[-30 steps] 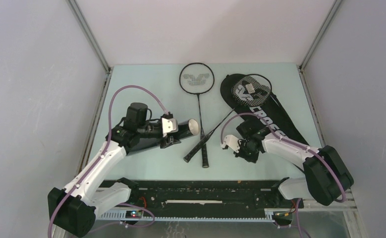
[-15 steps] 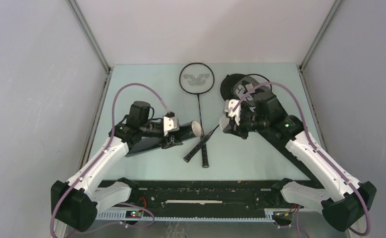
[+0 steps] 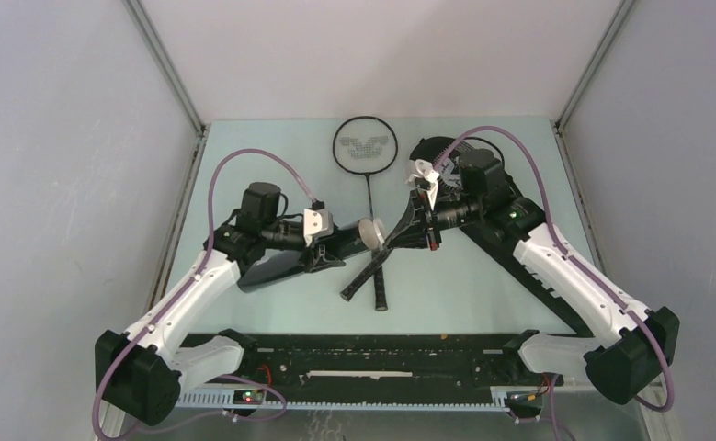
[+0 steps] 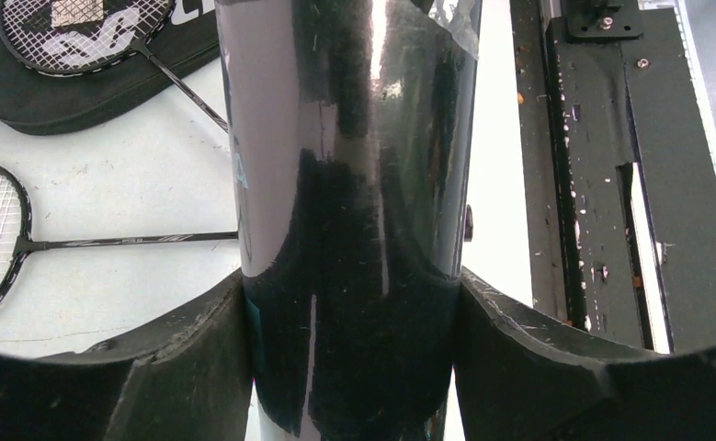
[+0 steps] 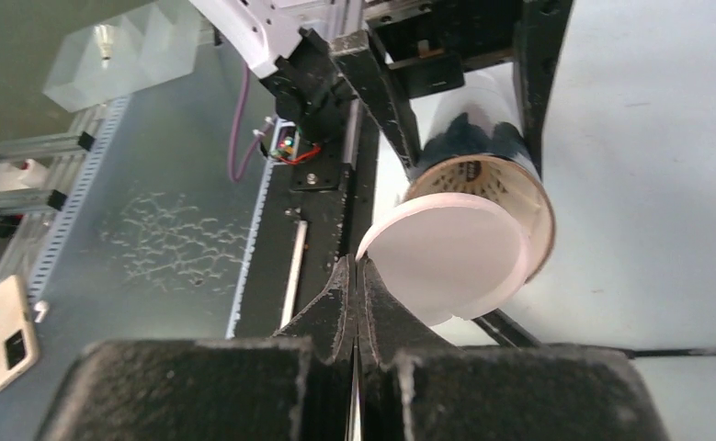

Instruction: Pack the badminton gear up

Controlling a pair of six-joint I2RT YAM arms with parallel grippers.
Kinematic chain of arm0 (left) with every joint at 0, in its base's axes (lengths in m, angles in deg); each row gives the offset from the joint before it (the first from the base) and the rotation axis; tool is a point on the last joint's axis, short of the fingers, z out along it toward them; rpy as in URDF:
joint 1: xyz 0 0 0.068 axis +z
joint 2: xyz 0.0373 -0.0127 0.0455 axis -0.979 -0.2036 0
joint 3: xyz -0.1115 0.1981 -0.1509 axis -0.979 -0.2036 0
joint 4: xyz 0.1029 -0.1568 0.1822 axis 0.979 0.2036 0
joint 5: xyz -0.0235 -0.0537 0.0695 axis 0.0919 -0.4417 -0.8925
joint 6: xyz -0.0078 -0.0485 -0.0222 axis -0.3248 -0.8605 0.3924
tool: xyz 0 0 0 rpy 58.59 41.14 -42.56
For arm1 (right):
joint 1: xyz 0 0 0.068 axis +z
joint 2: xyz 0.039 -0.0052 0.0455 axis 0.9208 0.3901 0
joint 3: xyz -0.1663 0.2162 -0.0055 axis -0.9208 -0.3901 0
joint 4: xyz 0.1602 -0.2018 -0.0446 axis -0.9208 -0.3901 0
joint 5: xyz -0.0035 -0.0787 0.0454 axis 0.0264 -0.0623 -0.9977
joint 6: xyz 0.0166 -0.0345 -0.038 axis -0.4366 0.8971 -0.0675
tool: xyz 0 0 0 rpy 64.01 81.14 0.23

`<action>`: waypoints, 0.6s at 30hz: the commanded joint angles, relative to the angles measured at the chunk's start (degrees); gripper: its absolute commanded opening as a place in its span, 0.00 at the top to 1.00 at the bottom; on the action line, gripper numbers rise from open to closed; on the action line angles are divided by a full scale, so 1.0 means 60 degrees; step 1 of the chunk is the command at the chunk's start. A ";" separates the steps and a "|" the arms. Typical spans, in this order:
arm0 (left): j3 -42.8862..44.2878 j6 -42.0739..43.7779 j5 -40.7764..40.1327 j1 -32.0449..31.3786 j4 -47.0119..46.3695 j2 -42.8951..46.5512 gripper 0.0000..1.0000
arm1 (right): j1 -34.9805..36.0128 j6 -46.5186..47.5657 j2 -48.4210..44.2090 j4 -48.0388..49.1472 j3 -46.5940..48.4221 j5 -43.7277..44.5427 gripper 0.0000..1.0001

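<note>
Right end effector (image 5: 358,280) now at tube (image 4: 354,184) mouth, pinching white lid (image 5: 446,262); left end effector (image 4: 349,303) clamping tube.

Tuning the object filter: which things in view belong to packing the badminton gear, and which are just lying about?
Job:
- long black cylindrical tube, in left gripper
- white round lid, in right gripper
- two thin black rackets
- large black racket-shaped bag

Lying about:
- pale smartphone, off the table
- black slotted rail

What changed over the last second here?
The right gripper, shut on a white lid, swung from the table beside the bag up to the open mouth of the tube. The left gripper kept holding the tube; rackets and bag did not move.
</note>
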 commanded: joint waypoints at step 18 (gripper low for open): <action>0.0409 -0.0455 0.0295 -0.0409 -0.0752 -0.0050 0.80 | 0.0411 -0.0985 0.0294 0.0720 0.0293 -0.0435 1.00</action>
